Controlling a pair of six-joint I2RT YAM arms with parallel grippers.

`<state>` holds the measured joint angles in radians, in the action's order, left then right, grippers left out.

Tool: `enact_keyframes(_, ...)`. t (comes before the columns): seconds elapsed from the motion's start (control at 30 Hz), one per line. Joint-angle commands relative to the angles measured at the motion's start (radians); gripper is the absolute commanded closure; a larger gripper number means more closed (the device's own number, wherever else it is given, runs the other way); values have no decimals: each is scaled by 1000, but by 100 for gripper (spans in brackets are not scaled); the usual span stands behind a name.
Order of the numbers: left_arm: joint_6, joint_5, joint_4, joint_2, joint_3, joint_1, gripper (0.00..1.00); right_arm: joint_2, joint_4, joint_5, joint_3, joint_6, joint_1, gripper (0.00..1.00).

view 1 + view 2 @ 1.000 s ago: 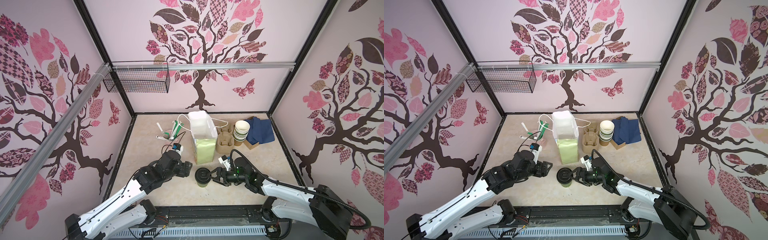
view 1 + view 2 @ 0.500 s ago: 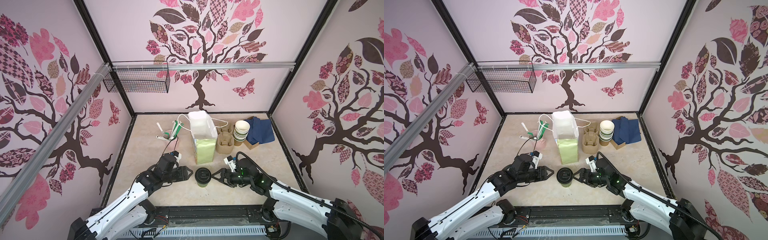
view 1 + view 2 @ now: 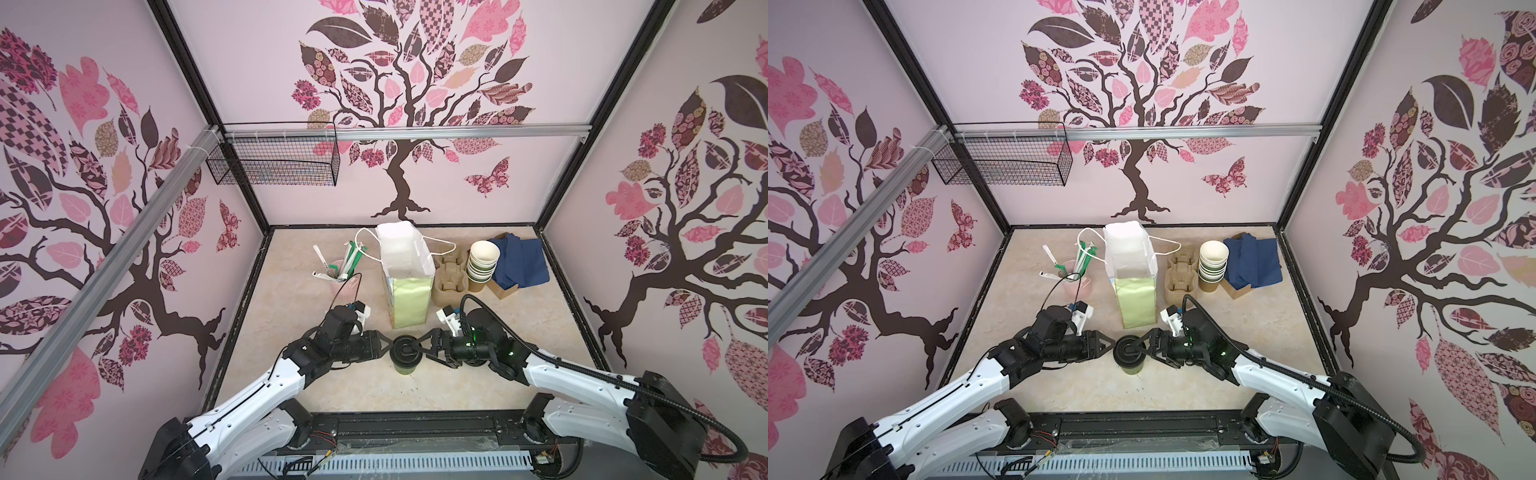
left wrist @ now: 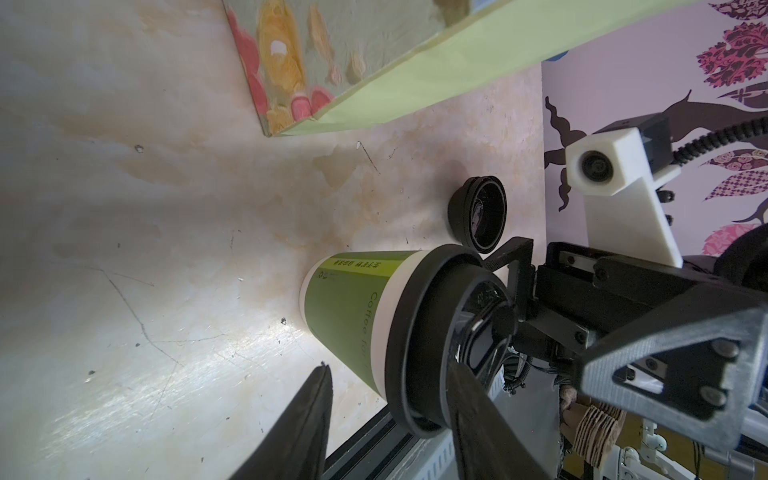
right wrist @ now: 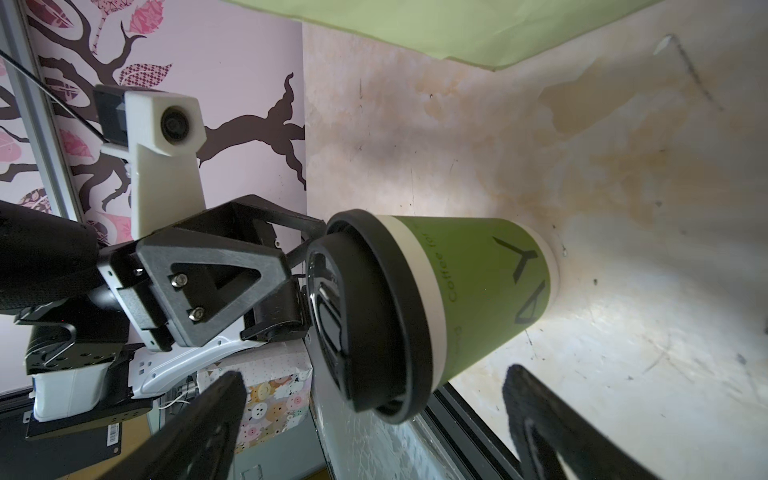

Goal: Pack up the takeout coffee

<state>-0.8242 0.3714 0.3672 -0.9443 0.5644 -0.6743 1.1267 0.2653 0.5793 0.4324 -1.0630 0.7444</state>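
Takeout coffee (image 3: 405,355) stands upright on the counter (image 3: 282,316) at lower centre, in front of the paper bag (image 3: 409,299) — left gripper (image 3: 385,344) jaws part-spread, right gripper (image 3: 423,348) jaws wide, neither pinching it — where a high sideways nudge may topple it.

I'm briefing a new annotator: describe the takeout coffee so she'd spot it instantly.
Find the tall, open paper bag at centre. Just in front of it, between the left end effector and the right end effector, stands a small green paper cup. Unlike the stacked cups behind, it wears a black lid.
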Motion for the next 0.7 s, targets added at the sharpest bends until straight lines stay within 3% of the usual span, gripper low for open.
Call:
enact_keyframes(0.0,-4,25,-53,-16,-29,5,52,48,57,20,20,-20,1,1)
enact_keyframes(0.67,-15,40,-69,-103,-58,8,72,192,-3,1,40,6,3,10)
